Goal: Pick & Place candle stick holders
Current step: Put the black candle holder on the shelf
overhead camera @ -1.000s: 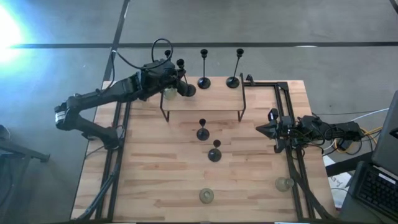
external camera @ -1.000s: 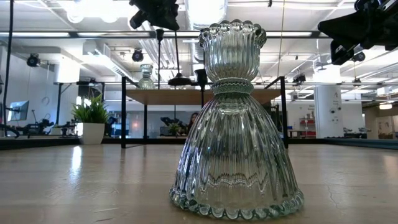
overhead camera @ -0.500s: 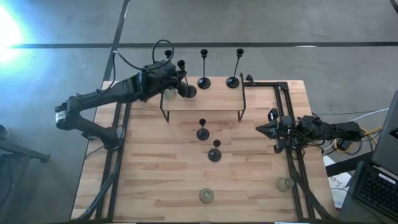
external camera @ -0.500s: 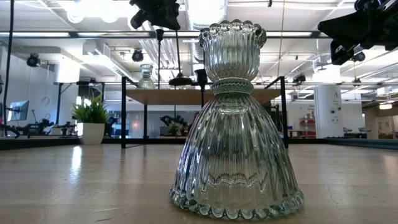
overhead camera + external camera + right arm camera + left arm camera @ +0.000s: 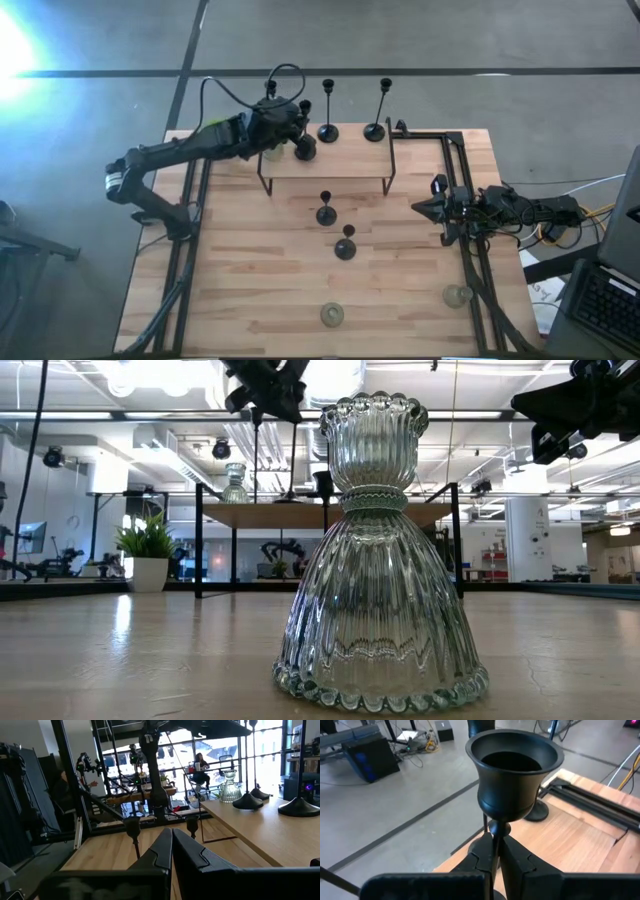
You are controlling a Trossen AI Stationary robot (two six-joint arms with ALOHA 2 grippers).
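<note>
A ribbed glass holder point(image 5: 381, 555) is standing nearest on the table point(image 5: 250, 290). Farther on, the left gripper point(image 5: 495, 857) is pinching the thin stem of a black candle holder point(image 5: 511, 770), its cup sitting just above the closed fingers, over the raised shelf point(image 5: 325, 160). The right gripper point(image 5: 170, 851) is waiting with fingers pressed together, holding nothing, two black holders point(image 5: 134, 831) standing just beyond its tips.

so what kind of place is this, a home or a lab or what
Most likely a robotics lab or open workshop, not a home: a wooden table framed by black rails, two robot arms on it, exposed ceiling ducts with strip lights, and more robot arms on benches behind.
</note>
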